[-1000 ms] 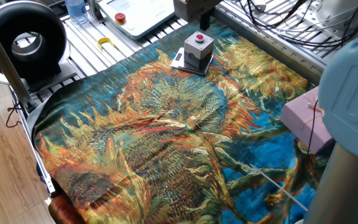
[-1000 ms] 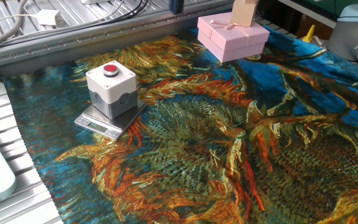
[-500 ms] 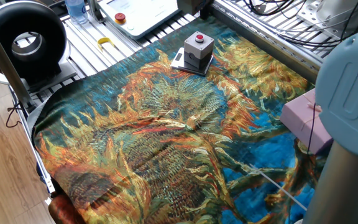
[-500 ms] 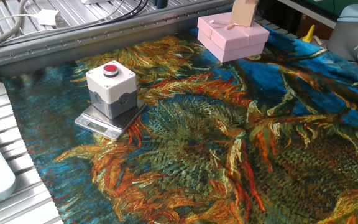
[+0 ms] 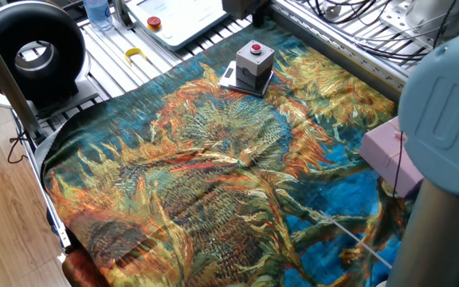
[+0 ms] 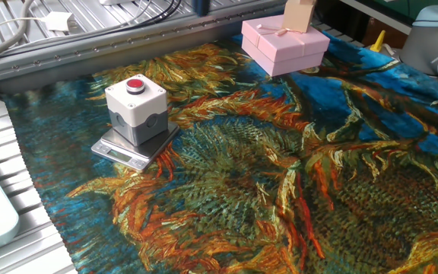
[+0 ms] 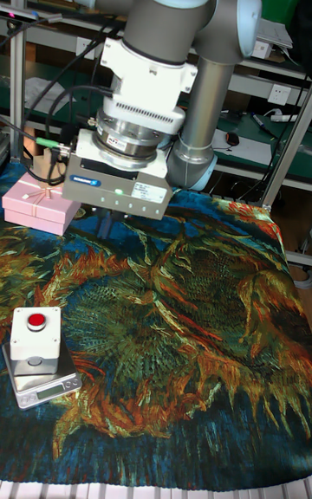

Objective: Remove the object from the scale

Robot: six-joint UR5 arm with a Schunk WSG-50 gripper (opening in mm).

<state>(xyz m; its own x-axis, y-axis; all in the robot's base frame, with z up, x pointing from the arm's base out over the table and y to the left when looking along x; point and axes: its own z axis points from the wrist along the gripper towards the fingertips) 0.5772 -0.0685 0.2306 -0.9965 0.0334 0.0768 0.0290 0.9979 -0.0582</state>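
Observation:
The object (image 5: 254, 62), a small grey box with a red push button on top, stands upright on the scale (image 5: 230, 77), a thin silver plate at the far end of the sunflower cloth. In the other fixed view the object (image 6: 135, 110) covers most of the scale (image 6: 119, 152). The tall view shows the object (image 7: 35, 339) on the scale (image 7: 50, 388) at the lower left. My gripper (image 7: 106, 223) hangs well above and beyond it, touching nothing. Its fingers are mostly hidden under the wrist body, so their spacing is unclear.
A pale pink gift box (image 6: 284, 46) sits at the cloth's far side. A white panel with a red button (image 5: 174, 17), a yellow clip (image 5: 136, 56) and a black round device (image 5: 30, 52) lie on the slatted table. The arm's large joint (image 5: 445, 119) blocks the right foreground.
The gripper has barely moved, with only its dark body at the top edge of one fixed view. The arm's joint has shifted slightly left. Object and scale have not moved.

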